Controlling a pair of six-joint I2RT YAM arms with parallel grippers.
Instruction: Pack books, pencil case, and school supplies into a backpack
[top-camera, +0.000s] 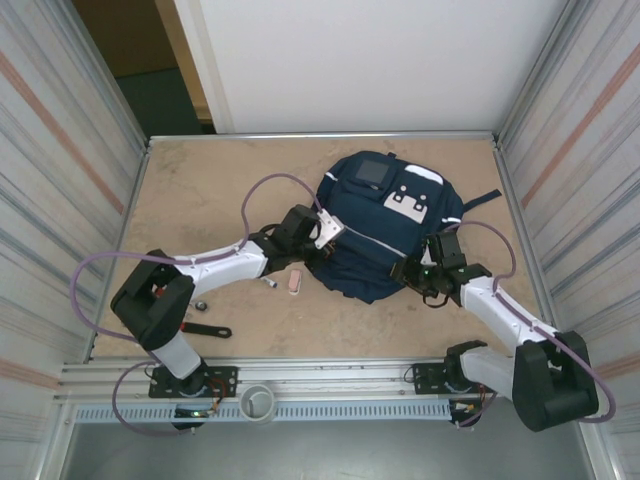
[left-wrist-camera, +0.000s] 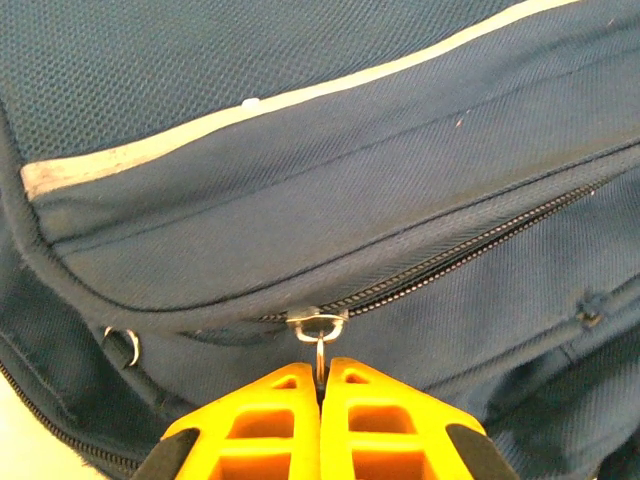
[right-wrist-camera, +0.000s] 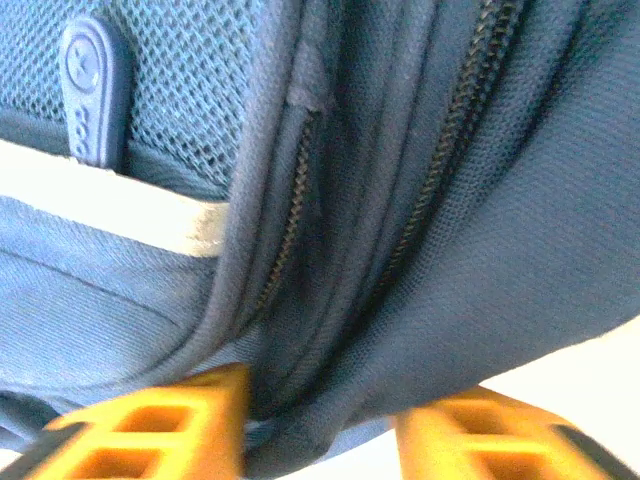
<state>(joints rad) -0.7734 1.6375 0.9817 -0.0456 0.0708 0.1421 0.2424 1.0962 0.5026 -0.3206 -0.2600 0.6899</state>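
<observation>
- The large navy blue fabric backpack (top-camera: 385, 225) with white patches and a grey square patch lies flat on the tan surface (top-camera: 200, 200), towards the far side, between my two arms.
- My left jaws are at the backpack's left edge, pressed together and pinching the small metal ring pull (left-wrist-camera: 319, 340) of a zip slider.
- That dark zip (left-wrist-camera: 470, 245) is partly open and runs away to the right of the pull, below a thin white stripe (left-wrist-camera: 250, 108) on the backpack's fabric.
- My right jaws are at the backpack's near right edge. They stand apart, with a bunched fold of its fabric and a zipped seam (right-wrist-camera: 300, 200) filling the gap. I cannot tell whether they squeeze it.
- A small pale pink oblong piece (top-camera: 294, 282) lies on the surface just off the backpack's near left edge, with a small whitish item (top-camera: 270, 283) beside it.
- A black spanner (top-camera: 207, 330) lies well to the backpack's near left.
</observation>
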